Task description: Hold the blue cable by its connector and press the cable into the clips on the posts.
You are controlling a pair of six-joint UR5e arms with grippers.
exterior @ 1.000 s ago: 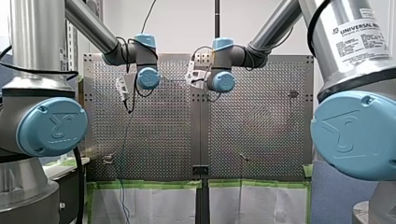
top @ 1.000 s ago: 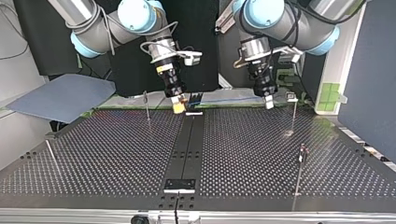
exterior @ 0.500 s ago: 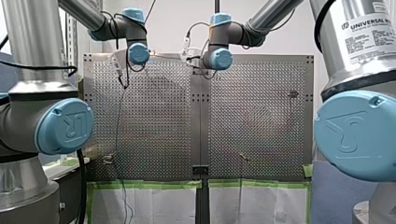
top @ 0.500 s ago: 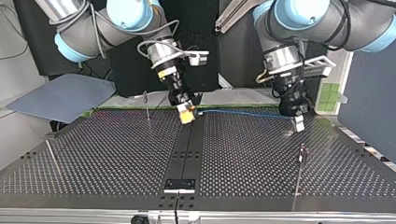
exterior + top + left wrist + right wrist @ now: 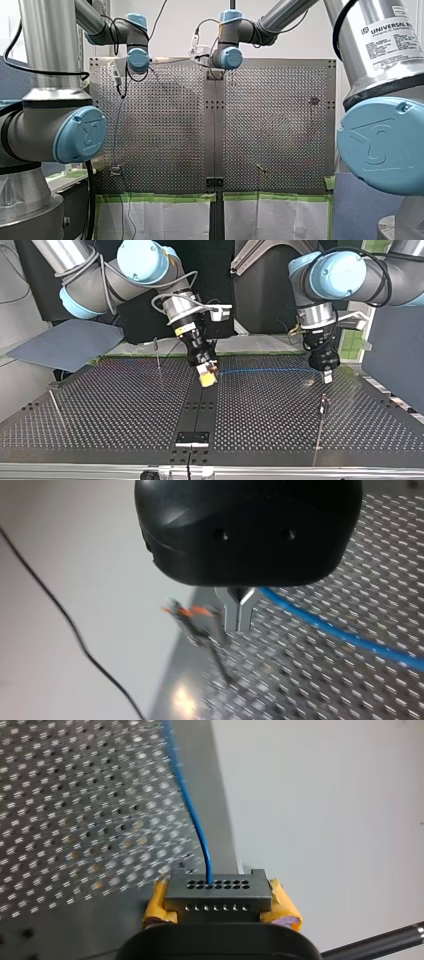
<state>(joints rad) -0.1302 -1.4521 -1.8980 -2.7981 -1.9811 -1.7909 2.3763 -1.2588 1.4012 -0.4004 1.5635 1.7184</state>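
R gripper [image 5: 218,906]: yellow pads [image 5: 282,907] closed on connector [image 5: 218,890], one pad per side. Cable [image 5: 270,371] exits the connector face. In top view it runs straight and approx. level, well above table [image 5: 125,405], across to L gripper [image 5: 236,626]. L gripper: metal fingers [image 5: 231,615] closed together on cable, which leaves to one side. Post [image 5: 220,650] w/ orange clip [image 5: 186,612] stands just beside the fingers, on the side opposite the cable and clear of it.

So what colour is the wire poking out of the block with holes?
The cable is blue; the right wrist view shows it best.
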